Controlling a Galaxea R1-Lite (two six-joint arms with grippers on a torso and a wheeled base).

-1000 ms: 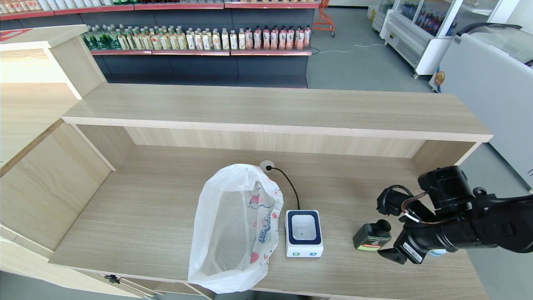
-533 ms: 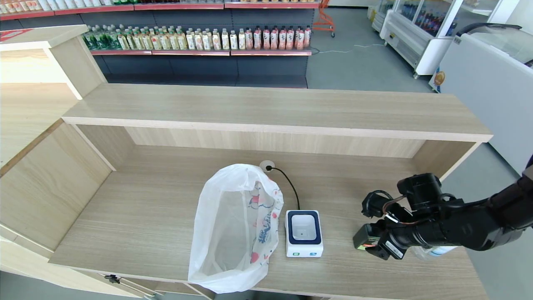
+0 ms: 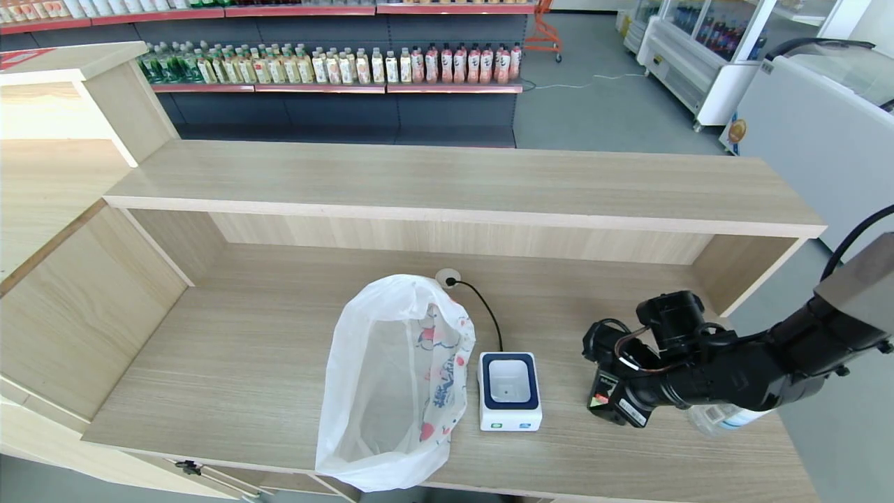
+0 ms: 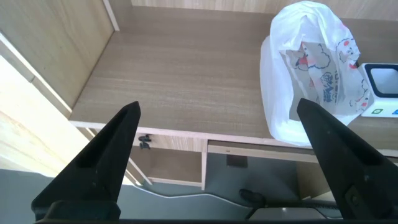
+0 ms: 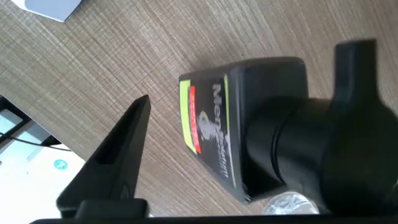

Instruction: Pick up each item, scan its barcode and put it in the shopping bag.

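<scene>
Straddling a dark bottle [image 5: 217, 124] with a black cap and a yellow-green and red label, the right gripper [image 5: 249, 74] sits low over the right part of the wooden counter [image 3: 244, 349]. Its jaws are spread. In the right wrist view one finger [image 5: 118, 162] stands clear of the bottle's labelled end with bare wood showing between them, while the other finger [image 5: 357, 112] is at the capped end. Whether that second finger touches the bottle cannot be told. Nothing is clamped.

From the head view the right gripper [image 3: 602, 398] covers most of the dark bottle [image 3: 599, 400], of which only a strip of label shows, to the right of the scanner [image 3: 510, 390] and apart from it. The scanner is a white block with a dark blue frame around its window, and a black cable [image 3: 482, 307] runs from it to a hole at the far side of the counter. Just left of the scanner, the shopping bag [image 3: 398, 381] is white plastic with a red and blue print, its mouth gaping toward the near edge.

A clear plastic bottle [image 3: 723, 419] lies under the right arm near the counter's right end.

The left gripper [image 4: 217, 104] hangs off the near left edge of the counter, its fingers [image 4: 93, 168] wide apart and holding nothing, with the shopping bag [image 4: 311, 68] and the scanner [image 4: 380, 84] farther off to its right.
</scene>
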